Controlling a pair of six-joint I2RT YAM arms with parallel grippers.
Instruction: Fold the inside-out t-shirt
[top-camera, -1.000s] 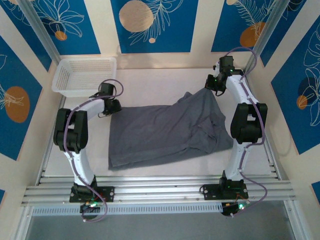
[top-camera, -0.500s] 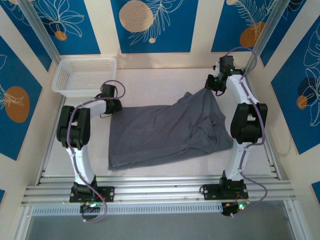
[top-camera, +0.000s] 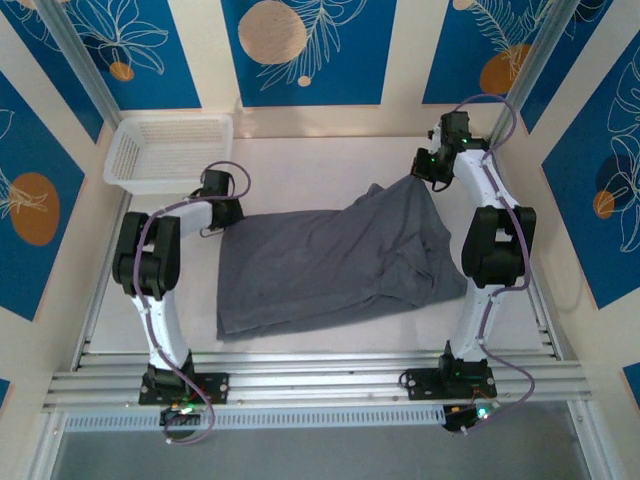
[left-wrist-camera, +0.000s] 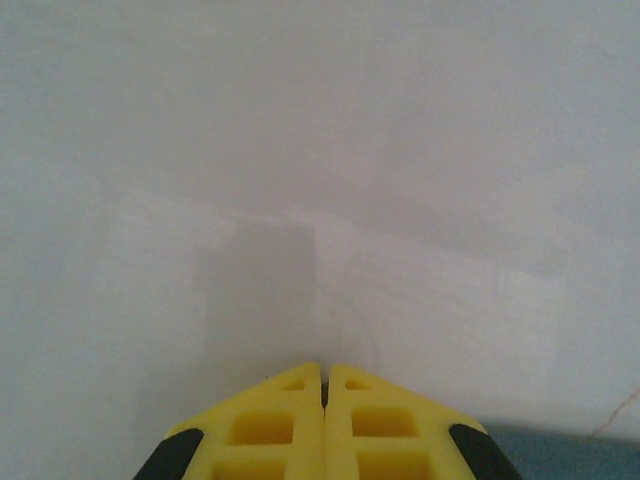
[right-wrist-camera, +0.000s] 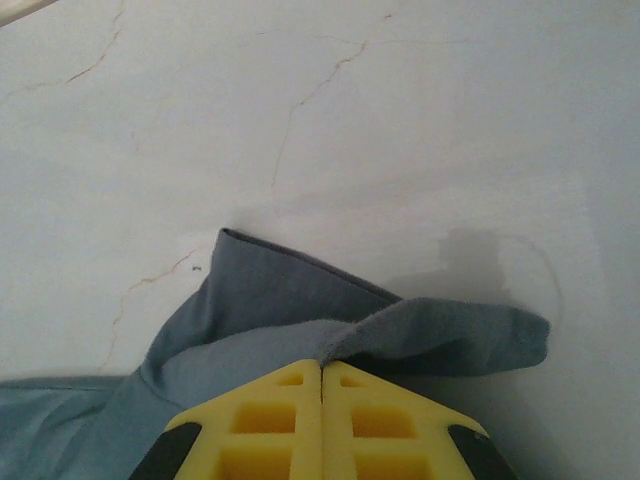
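Grey t-shirt (top-camera: 330, 265) lies spread across the table (top-camera: 320, 160), its far-right corner pinched in the fully closed right hand (right-wrist-camera: 321, 365); left hand (left-wrist-camera: 324, 370) (at the far-left corner) is closed too, grip on cloth unclear.

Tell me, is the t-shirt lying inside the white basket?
No, the t-shirt lies spread on the table, apart from the basket.
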